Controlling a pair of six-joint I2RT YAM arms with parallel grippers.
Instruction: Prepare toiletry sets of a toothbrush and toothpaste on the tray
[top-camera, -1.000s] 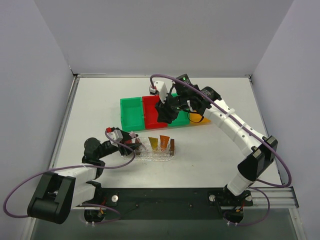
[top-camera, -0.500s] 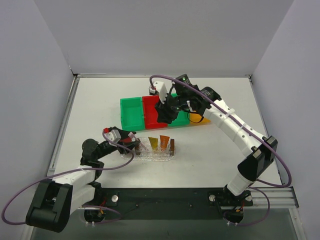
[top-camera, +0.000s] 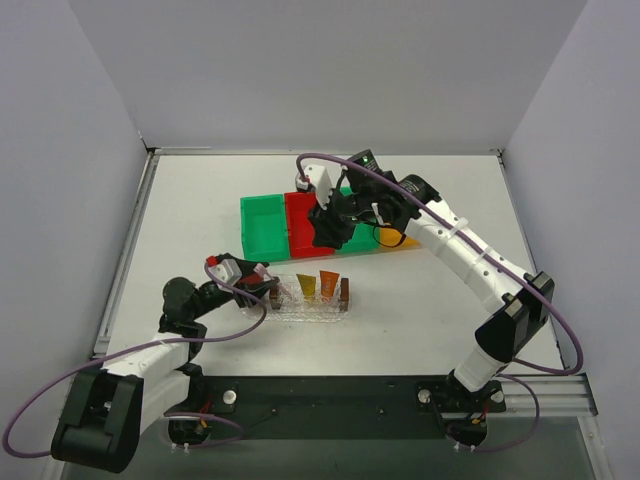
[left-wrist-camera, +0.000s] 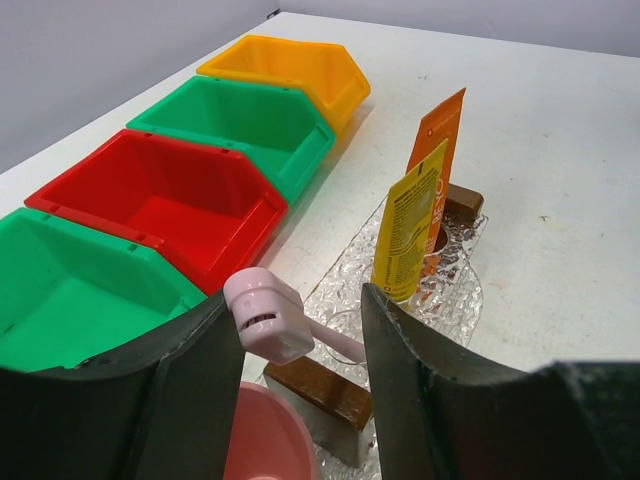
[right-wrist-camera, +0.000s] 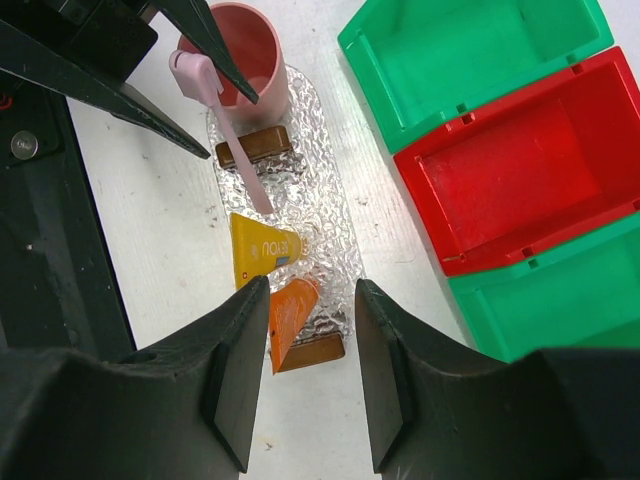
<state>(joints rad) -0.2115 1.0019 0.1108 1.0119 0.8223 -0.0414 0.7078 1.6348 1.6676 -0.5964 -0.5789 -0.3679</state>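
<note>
The clear tray lies in front of the bins, with a brown handle block at each end. A yellow toothpaste and an orange toothpaste stand in it. The pale pink toothbrush leans tilted from the tray's left end, its head up. My left gripper is open, with the brush head between its fingers, against the left one. My right gripper hangs open and empty above the bins.
A pink cup stands by the tray's left handle block, under my left fingers. Four bins sit in a row behind the tray: green, red, green, orange.
The left arm has shifted slightly and its jaws stand a touch wider round the toothbrush head. The right gripper has drifted a little left over the bins.
</note>
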